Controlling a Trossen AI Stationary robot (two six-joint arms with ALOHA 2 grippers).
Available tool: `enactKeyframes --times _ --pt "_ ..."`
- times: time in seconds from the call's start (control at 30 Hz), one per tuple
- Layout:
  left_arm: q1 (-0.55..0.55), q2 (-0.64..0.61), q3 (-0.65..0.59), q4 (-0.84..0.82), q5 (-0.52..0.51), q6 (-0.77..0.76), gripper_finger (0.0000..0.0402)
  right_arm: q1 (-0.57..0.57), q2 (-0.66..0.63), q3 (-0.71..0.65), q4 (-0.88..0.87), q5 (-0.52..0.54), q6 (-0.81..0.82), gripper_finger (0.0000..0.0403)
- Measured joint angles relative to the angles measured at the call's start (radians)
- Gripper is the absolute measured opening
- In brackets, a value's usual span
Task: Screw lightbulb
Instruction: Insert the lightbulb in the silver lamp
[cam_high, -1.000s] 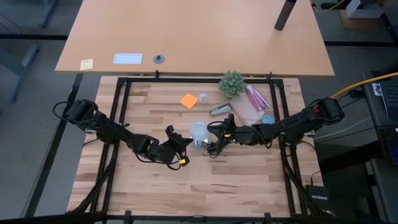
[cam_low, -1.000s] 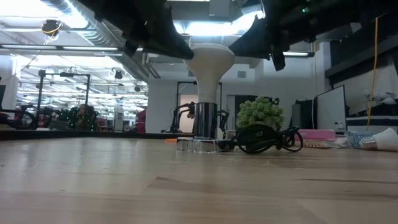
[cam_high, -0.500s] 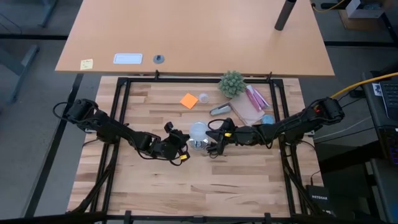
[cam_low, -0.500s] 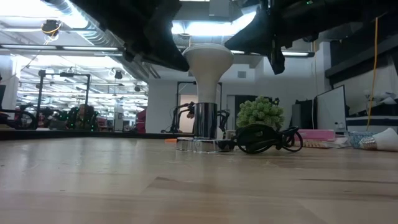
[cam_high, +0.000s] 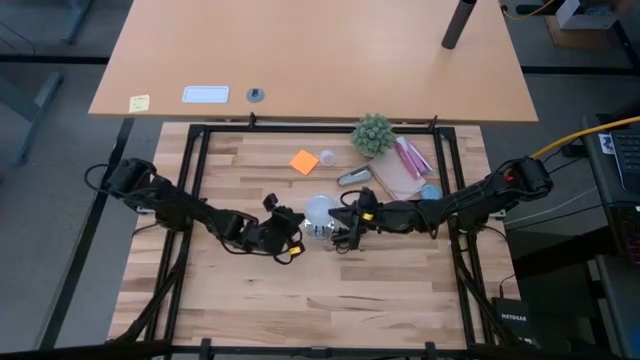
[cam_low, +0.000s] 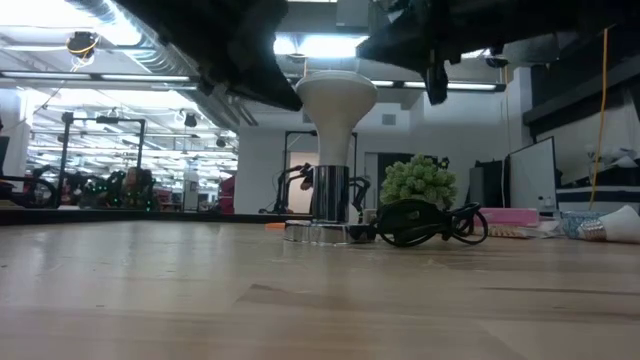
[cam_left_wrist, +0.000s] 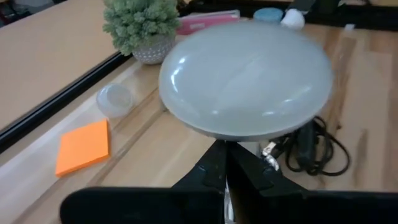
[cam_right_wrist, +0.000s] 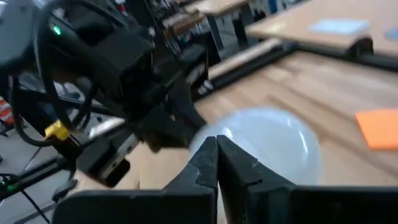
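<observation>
The white lightbulb (cam_high: 319, 209) stands upright at the table's middle. Its neck sits in a shiny silver socket (cam_low: 330, 195) on a clear foot (cam_low: 318, 235). My left gripper (cam_high: 296, 225) is shut, and its tips are at the left side of the bulb's round head (cam_left_wrist: 249, 81). My right gripper (cam_high: 343, 222) is shut too, and it comes from the right with its tips (cam_right_wrist: 216, 146) at the upper right edge of the head (cam_right_wrist: 267, 146). My left gripper lays its shut fingertips (cam_left_wrist: 226, 168) against the lower left edge of the bulb's head (cam_low: 299, 92), coming from the table's left and slanting slightly down. The bulb stays upright in the socket. My right gripper's shut tips lie at the head's upper right edge (cam_low: 368, 72), almost level, from the table's right. Whether they touch the glass I cannot tell.
A black cord (cam_low: 425, 222) lies coiled just right of the socket. Behind the bulb are an orange sticky note (cam_high: 304, 161), a small clear dome (cam_high: 327, 157), a grey oblong object (cam_high: 354, 177), a green plant (cam_high: 373, 133) and pink items (cam_high: 410, 160). Bare wood lies toward the near edge.
My left gripper has shifted a little toward the back and slightly down, and its tips are still at the left side of the head. My right gripper has stayed in place but rolled and tipped up, so its tips have risen from the head's right side to its upper edge. The bulb has stayed upright.
</observation>
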Motion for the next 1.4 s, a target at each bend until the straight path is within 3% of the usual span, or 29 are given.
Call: enactKeyframes --times 0.2,0.5,0.9,1.4 --pt "-0.050 -0.012 0.000 0.000 -0.024 0.001 0.0001 -0.001 -0.019 0.000 0.017 0.011 -0.089 0.0005" --pt "-0.104 -0.012 0.000 0.045 -0.024 -0.004 0.0001 -0.015 -0.021 0.000 -0.132 0.169 -0.128 0.0005" --pt "-0.059 -0.014 0.000 0.072 -0.024 0.014 0.0001 -0.040 -0.022 0.000 -0.183 0.096 -0.063 0.0005" --pt "-0.019 -0.014 -0.001 -0.022 -0.045 0.010 0.0001 -0.039 -0.025 0.002 -0.197 -0.027 0.103 0.0005"
